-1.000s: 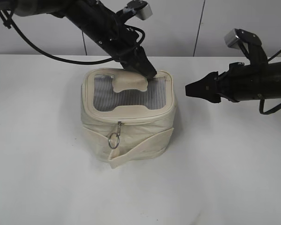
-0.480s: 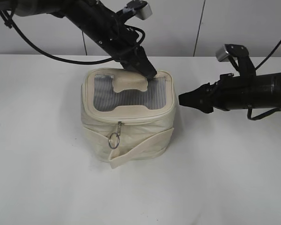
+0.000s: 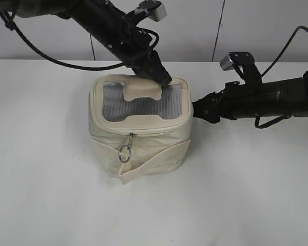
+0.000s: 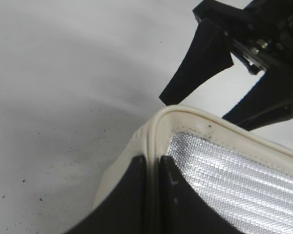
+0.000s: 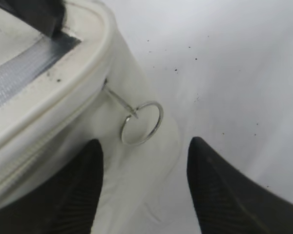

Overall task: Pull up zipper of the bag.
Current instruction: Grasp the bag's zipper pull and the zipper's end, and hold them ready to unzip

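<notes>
- Exterior view: step in hand is judged the approach to the side pull. The right end effector (image 3: 197, 110) sits at the right flank of the bag (image 3: 139, 130) on the counter (image 3: 46, 179); the left end effector (image 3: 164, 81) presses on the lid's far rim.
- Left wrist view: fingers pressed together, pinching the lid rim.
- Right wrist view: fingers spread, holding nothing; the ring pull (image 5: 141, 123) of the zipper (image 5: 34, 151) hangs just ahead between them. Next move likely calls for advancing and closing on the ring.
</notes>
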{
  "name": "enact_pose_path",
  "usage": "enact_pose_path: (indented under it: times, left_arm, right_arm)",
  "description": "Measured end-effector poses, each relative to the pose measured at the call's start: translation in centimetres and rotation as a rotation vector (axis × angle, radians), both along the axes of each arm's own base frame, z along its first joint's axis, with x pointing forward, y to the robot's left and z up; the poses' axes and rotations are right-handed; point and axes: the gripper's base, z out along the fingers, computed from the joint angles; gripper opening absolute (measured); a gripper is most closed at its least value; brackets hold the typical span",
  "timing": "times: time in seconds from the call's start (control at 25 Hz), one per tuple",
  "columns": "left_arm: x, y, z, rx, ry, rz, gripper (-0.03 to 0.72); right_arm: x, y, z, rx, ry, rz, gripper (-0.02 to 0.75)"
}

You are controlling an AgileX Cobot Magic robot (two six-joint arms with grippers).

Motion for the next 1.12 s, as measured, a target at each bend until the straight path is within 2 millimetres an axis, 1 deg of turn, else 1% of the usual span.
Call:
enact_pose_path:
  times: [0.2, 0.28, 0.4, 0.56, 0.68, 0.8, 1.04, 1.12]
  left_arm:
    - [0.0, 0.0, 0.0, 0.000, 0.000, 0.001, 0.043]
    - [0.0, 0.0, 0.0, 0.000, 0.000, 0.002, 0.042]
    - [0.0, 0.0, 0.0, 0.000, 0.000, 0.002, 0.042]
    - [0.0, 0.0, 0.0, 0.001, -0.001, 0.002, 0.042]
    - [0.0, 0.0, 0.0, 0.000, -0.001, 0.003, 0.042]
    - [0.0, 0.0, 0.0, 0.001, -0.002, 0.003, 0.042]
    - [0.0, 0.0, 0.0, 0.003, -0.004, 0.003, 0.042]
    - [0.0, 0.0, 0.0, 0.003, -0.004, 0.003, 0.042]
  right_arm:
    - [1.2, 0.2, -0.1, 0.001, -0.018, -0.003, 0.438]
    - [1.8, 0.1, -0.3, -0.020, -0.019, -0.025, 0.424]
    - [2.0, -0.1, -0.4, -0.050, -0.019, -0.049, 0.407]
    - [2.0, -0.1, -0.4, -0.043, -0.010, -0.056, 0.401]
    - [1.9, 0.1, -0.2, -0.018, -0.011, -0.029, 0.401]
    - [1.7, 0.1, -0.4, -0.033, 0.006, -0.013, 0.400]
    - [1.5, -1.4, -1.1, -0.097, 0.091, -0.031, 0.400]
    - [1.3, -1.6, -1.2, -0.103, 0.105, -0.017, 0.400]
